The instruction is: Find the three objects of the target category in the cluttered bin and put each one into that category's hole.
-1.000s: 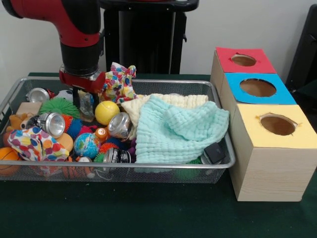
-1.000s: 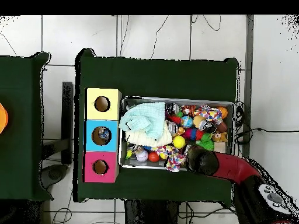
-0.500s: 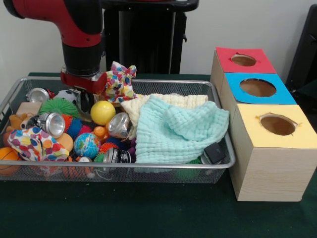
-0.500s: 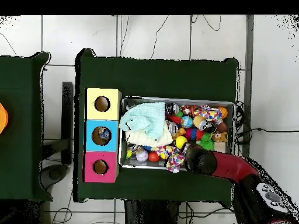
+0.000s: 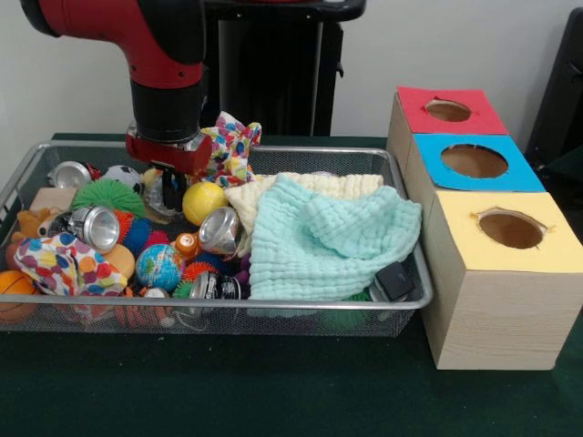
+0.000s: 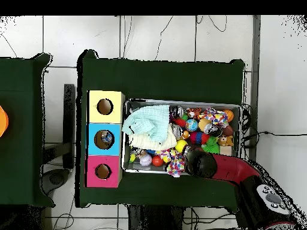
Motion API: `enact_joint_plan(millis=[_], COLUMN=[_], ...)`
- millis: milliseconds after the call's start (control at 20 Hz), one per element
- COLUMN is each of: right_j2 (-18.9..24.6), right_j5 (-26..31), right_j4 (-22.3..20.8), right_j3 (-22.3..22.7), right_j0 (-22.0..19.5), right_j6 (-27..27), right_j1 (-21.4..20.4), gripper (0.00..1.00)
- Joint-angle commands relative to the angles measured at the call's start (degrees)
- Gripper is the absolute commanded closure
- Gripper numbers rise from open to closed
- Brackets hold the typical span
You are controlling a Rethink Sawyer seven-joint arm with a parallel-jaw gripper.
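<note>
Table [image 5: 273, 391] dark green, tiled floor [image 6: 156, 36] around; gripper [image 5: 168, 187] state unclear, low in bin [image 5: 401, 314].

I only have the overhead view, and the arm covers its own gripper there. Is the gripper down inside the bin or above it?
Observer: Down inside. The gripper reaches among the toys, below the far rim of the bin.
Operator: What lies beside it?
Observer: In the front view the yellow ball sits close on its right and the green spiky ball lies on its left.
Operator: Is anything tall near the arm?
Observer: Yes, the patterned cloth toy stands at the far rim, rising above it, right next to the arm.
</note>
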Motion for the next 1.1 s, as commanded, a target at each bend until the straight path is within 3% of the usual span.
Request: enact_joint_plan(millis=[50,350,600,900,1100], right_j2=[2.5,3.8,5.4,5.7,5.9], right_j5=[-0.9,5.7,15.9,22.6,23.7], right_j4=[0.1,2.0,5.4,7.3,7.4], right_j3=[1.1,2.4,2.1,1.3,0.2], right_j0=[1.0,1.2,1.7,2.3,2.1], right_j6=[4.1,1.7,-1.0,-2.5,-3.0], right_j1=[1.3,-5.8,-12.5,-16.4,-16.3], gripper=[1.0,1.0,1.0,1.0,1.0])
